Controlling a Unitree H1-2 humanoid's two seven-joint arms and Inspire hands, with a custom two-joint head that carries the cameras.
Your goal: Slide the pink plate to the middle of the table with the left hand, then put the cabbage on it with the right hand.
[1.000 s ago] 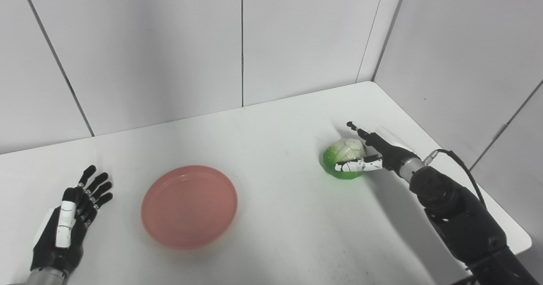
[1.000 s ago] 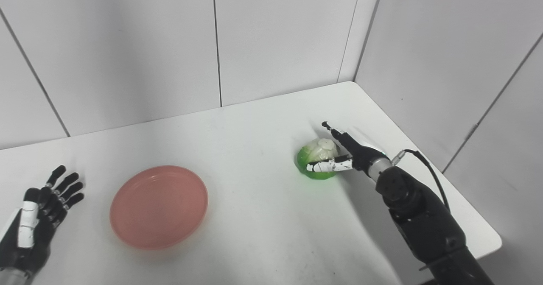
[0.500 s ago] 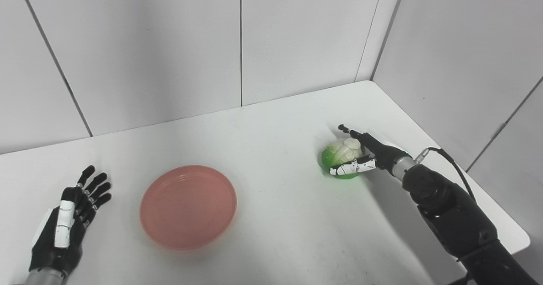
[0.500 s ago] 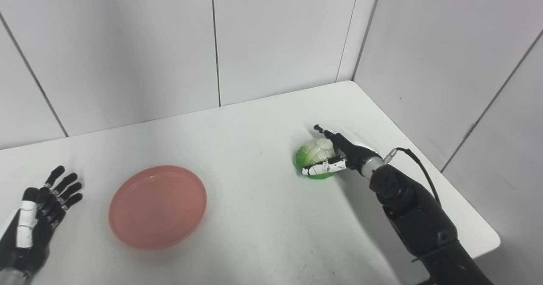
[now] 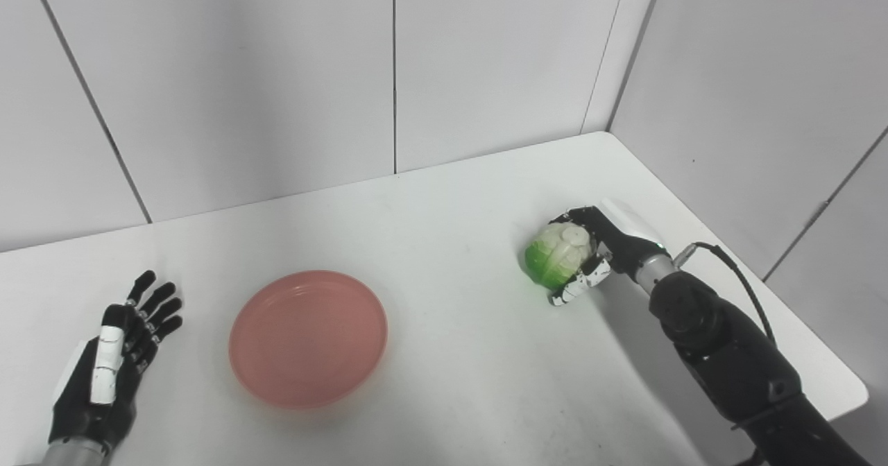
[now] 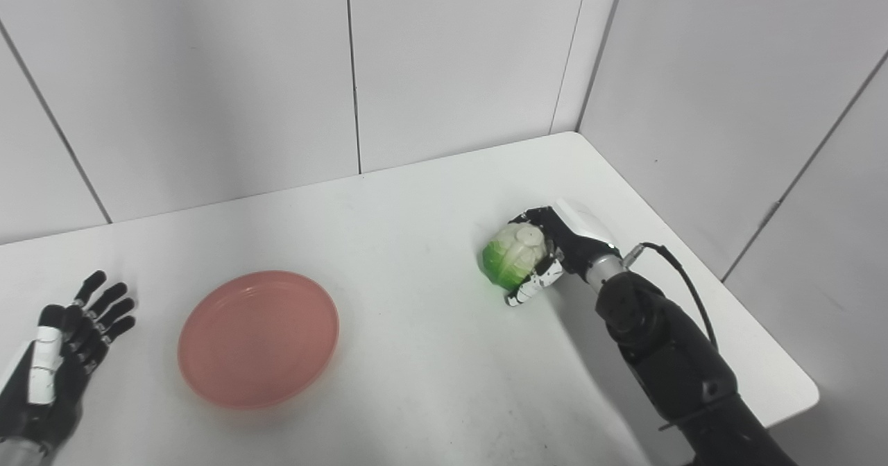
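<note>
The pink plate lies flat on the white table, left of the middle. A green and white cabbage is at the right, tipped on its side with its pale top facing up and right. My right hand is shut on the cabbage: fingers curl over its far side and the thumb presses under its near side. My left hand rests open on the table at the far left, fingers spread, well apart from the plate.
Grey wall panels close the back and right sides. The table's right edge and near right corner lie close to my right forearm. A black cable loops off the right wrist.
The right hand's fingers and thumb have closed around the cabbage, which has tilted and shifted slightly. The left hand and the plate have not moved.
</note>
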